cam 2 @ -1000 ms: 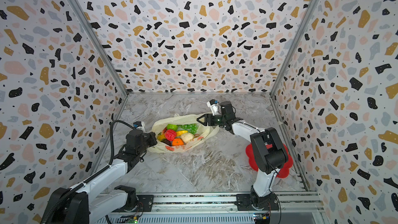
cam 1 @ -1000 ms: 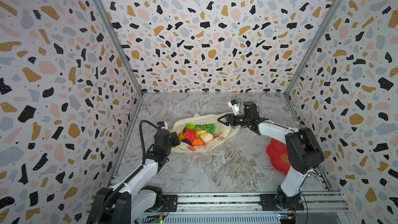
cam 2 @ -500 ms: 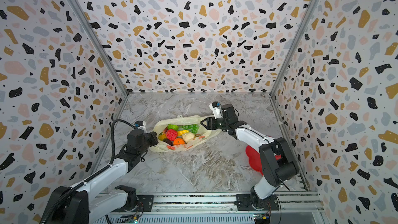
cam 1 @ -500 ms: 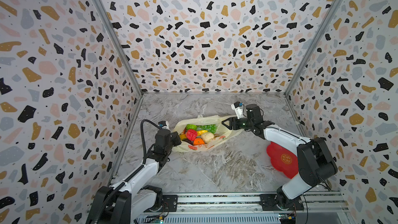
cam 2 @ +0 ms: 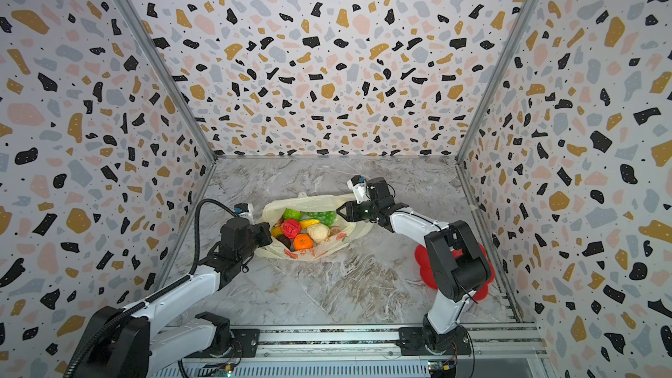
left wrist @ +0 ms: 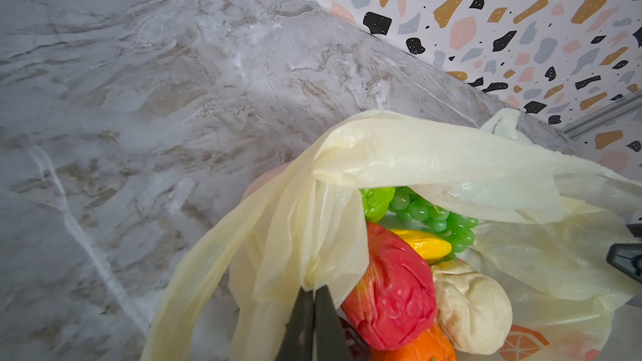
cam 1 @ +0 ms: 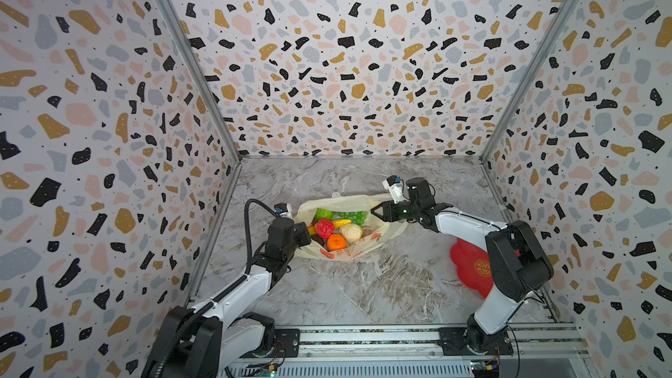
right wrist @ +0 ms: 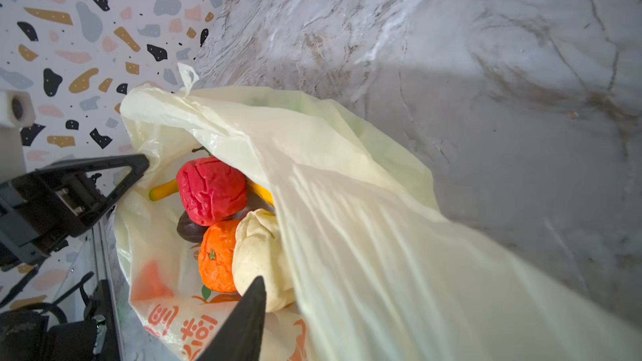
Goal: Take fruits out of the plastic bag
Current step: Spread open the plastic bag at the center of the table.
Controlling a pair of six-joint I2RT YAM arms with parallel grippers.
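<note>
- While every fruit lies inside the bag (cam 1: 363, 200), the step in hand looks like spreading its mouth; picking has not begun.
- On the table (cam 1: 363, 285) between the two arms, the bag lies with its mouth facing up, a flap draped partly over the grapes (cam 1: 354, 217).
- Closed tight on a fold of the rim, the left gripper (left wrist: 314, 293) pinches plastic only, no fruit.
- At the opposite rim sits the right gripper (cam 1: 376, 211). Its wrist view shows one finger (right wrist: 250, 307) over the bag's inside and film hiding the other, but it stands open and does not hold the plastic.
- Next, I judge, the right side needs a sure hold on the rim and a gentle pull apart. The film is thin and could slip or tip the pile.
- Count:
  - one bag, two grippers, and one plate (cam 1: 469, 267) partly behind the right arm
  - one apple (cam 1: 324, 228), one orange (cam 1: 336, 242), one pear (cam 1: 351, 232), one green citrus (cam 1: 323, 214), one dark piece (right wrist: 189, 229), and one grape bunch seen
  - banana (cam 1: 342, 222): yellow shows on both sides of the apple, so whether there is one or two is unclear
</note>
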